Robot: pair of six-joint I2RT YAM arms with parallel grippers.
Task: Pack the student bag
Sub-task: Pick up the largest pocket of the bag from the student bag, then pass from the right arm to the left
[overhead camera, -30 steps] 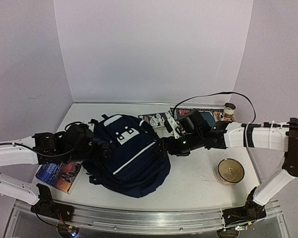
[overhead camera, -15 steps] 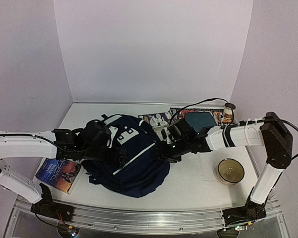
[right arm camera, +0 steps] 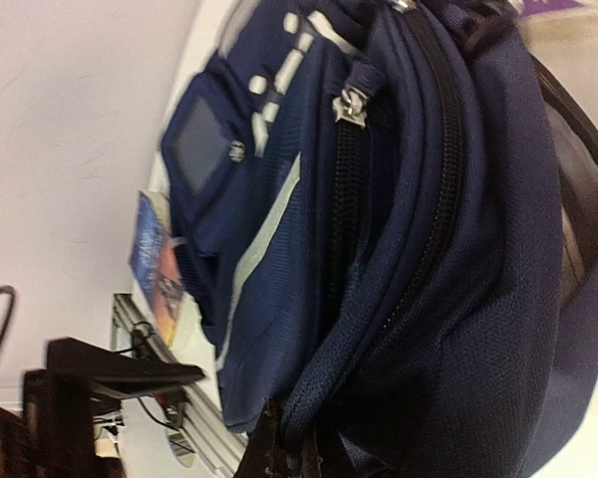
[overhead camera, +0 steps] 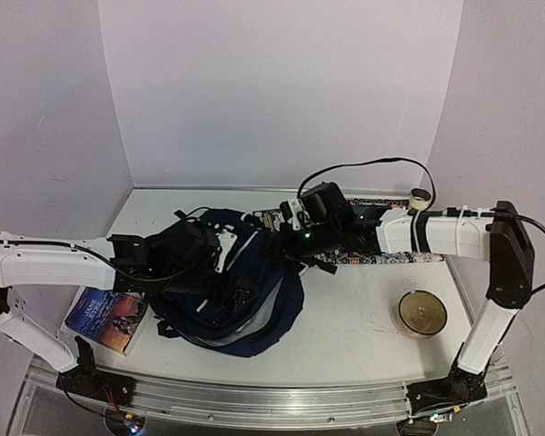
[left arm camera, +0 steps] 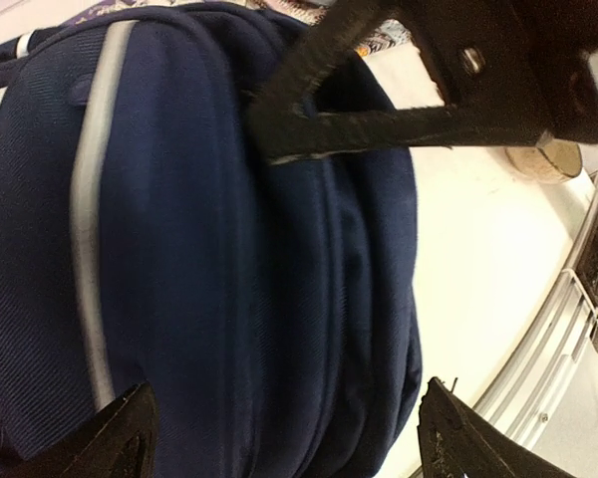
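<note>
The student bag [overhead camera: 254, 313] is a dark navy backpack with a pale stripe, lying left of the table's middle. My right gripper [overhead camera: 278, 243] is shut on the bag's fabric edge beside a zipper and holds that edge raised. In the right wrist view the closed right gripper [right arm camera: 289, 453] pinches a fold of the bag [right arm camera: 458, 249]. My left gripper [overhead camera: 240, 287] hovers over the bag's front, open. In the left wrist view the left gripper [left arm camera: 289, 443] straddles the bag [left arm camera: 199, 249] with nothing gripped, and the right gripper [left arm camera: 309, 110] shows above, clamped on the bag.
A colourful book [overhead camera: 109, 320] lies at the front left beside the bag. A bowl [overhead camera: 422, 312] sits at the right. A patterned mat [overhead camera: 354, 259] lies under the right arm, a small roll [overhead camera: 421, 197] stands at the back right, and a printed sheet [overhead camera: 277, 218] lies behind the bag.
The right gripper closed on the bag's edge and drew it up and toward the back. The left gripper slid rightward over the bag, staying open.
</note>
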